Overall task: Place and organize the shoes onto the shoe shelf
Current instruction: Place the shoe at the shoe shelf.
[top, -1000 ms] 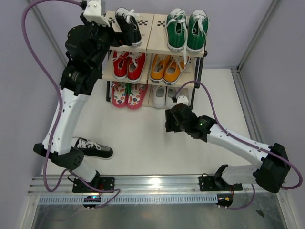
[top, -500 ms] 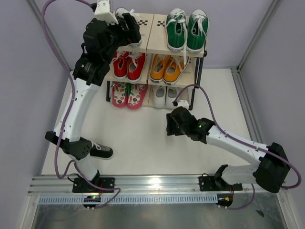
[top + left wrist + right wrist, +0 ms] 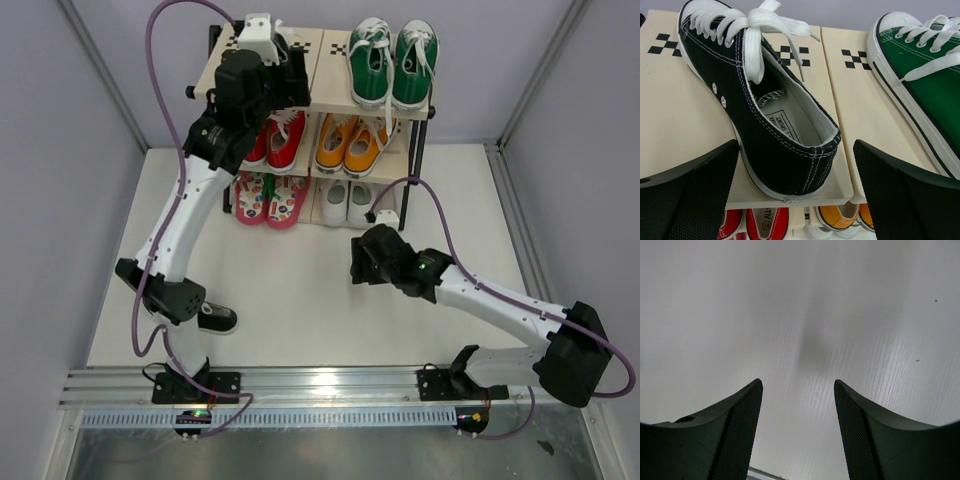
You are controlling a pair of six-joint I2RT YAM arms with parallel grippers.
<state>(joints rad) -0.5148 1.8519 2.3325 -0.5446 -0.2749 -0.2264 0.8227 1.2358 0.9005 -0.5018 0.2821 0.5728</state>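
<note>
Left wrist: blk canvas sneaker [image 3: 771, 134]

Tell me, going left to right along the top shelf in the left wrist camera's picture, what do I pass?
First a checkered mark at far left, then the black white-laced canvas sneaker, then a second checkered mark, then the green white-laced canvas sneaker.
</note>
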